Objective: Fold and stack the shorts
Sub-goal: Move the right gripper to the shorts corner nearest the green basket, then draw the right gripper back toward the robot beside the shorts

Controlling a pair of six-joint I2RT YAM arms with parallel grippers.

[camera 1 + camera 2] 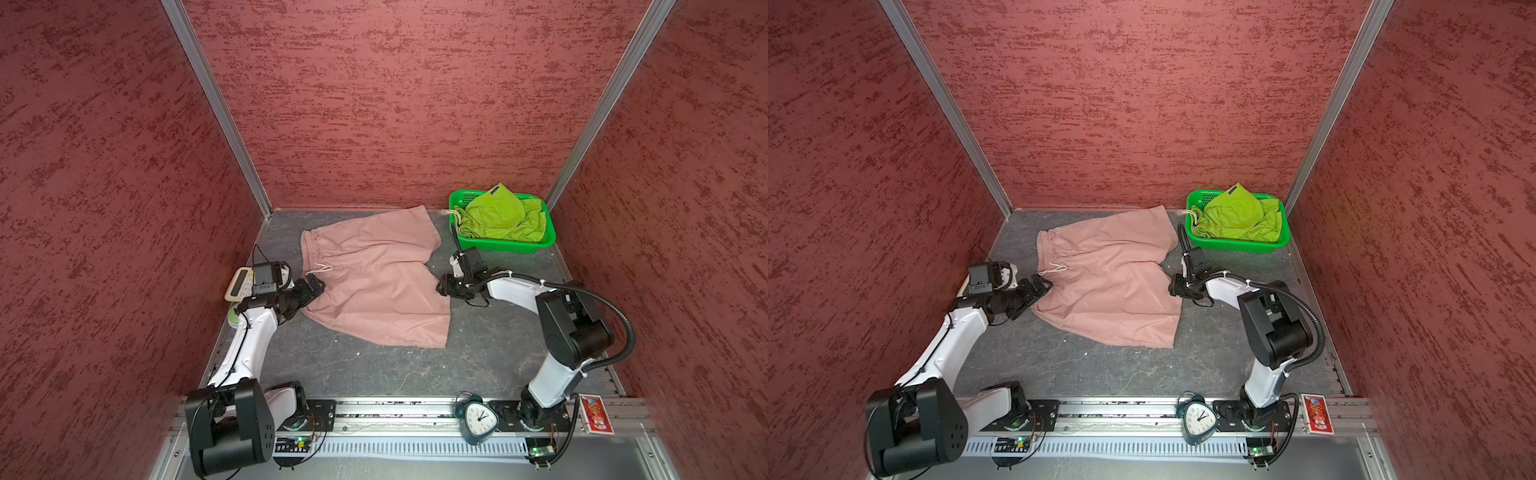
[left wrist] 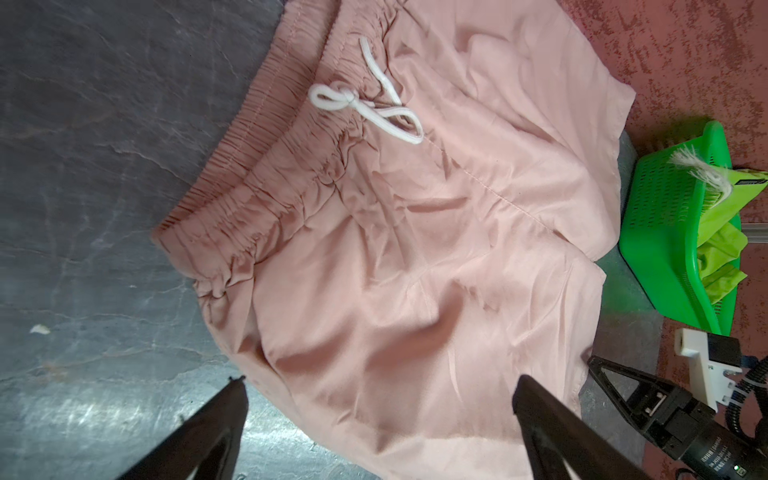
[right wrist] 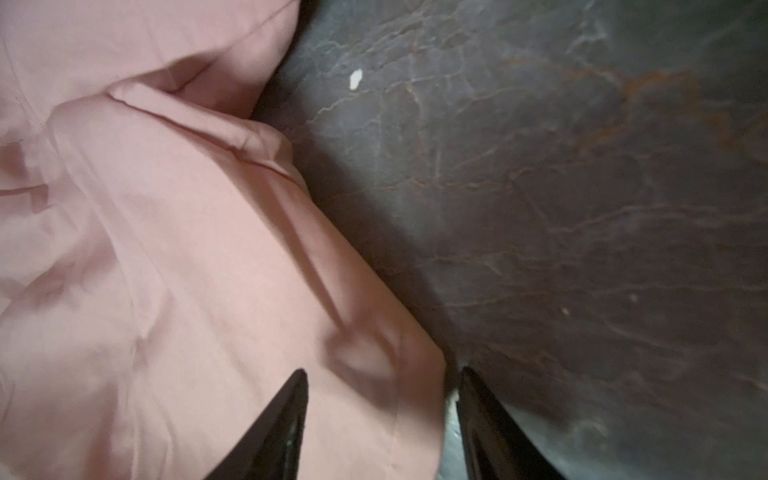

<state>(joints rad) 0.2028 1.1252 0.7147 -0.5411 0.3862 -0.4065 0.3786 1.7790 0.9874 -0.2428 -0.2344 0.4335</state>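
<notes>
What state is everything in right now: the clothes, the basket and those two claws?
pink shorts: spread out on the table, unfolded.
green shorts: crumpled in the basket.
basket: upright, holding the green shorts.
left gripper: open, at the pink shorts' waistband end.
right gripper: open, jaws astride a leg hem.

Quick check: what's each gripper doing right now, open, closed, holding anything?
Left gripper: open wide, holding nothing, over the edge of the pink shorts.
Right gripper: open, jaws straddling a hem of the pink shorts, not gripping it.
</notes>
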